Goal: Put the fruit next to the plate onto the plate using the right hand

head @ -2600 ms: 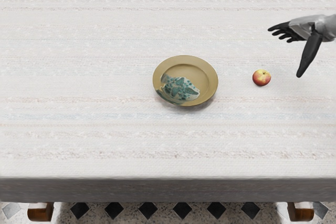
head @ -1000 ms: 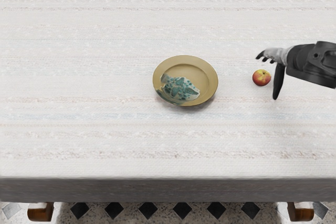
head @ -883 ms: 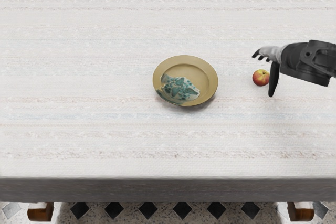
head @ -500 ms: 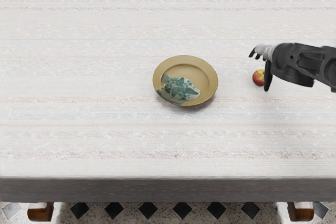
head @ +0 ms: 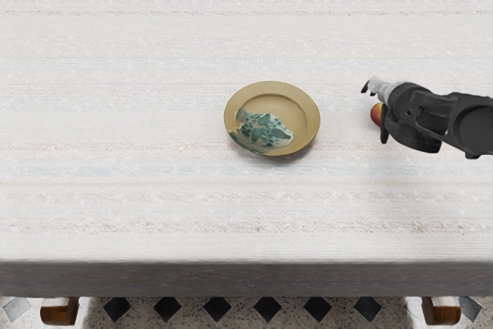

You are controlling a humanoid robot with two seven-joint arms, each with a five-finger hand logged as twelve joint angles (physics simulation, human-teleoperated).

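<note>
1. At table (head: 115,190) centre: one gold plate (head: 305,107), lying flat, with a green-mottled patch on its left half.
2. Right of the plate, well apart from it: one red fruit (head: 375,115) on the table, mostly hidden; only a sliver shows, so no long axis or heading can be read.
3. Over the fruit: one right hand (head: 383,102), its arm entering from the right edge. Whether it grips the fruit cannot be told.

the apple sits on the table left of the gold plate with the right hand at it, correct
No: the apple sits on the table right of the gold plate, not left. The head view shows it there, with the right hand at it and hiding most of it.
</note>
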